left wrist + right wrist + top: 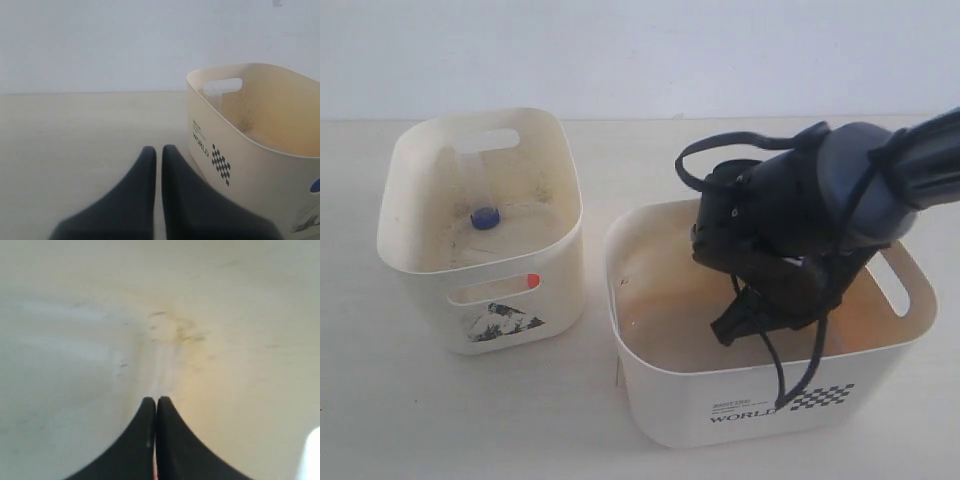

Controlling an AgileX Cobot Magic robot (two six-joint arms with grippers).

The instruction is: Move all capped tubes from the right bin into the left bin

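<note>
Your R gripper (156, 401), closed, sits in right bin (670, 390). Blue-capped tube (485, 217) rests in left bin (565, 285); L gripper (158, 149) closed.

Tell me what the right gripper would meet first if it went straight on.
Most likely the stained inner floor of the WORLD bin, just beyond the shut right gripper; depth is unclear.

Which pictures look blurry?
Left wrist view: the left hand is soft and out of focus up close, while lettering on the right bin is readable; right wrist view: pale, smeary background behind the right hand; exterior view: washed-out, slightly hazy.
</note>
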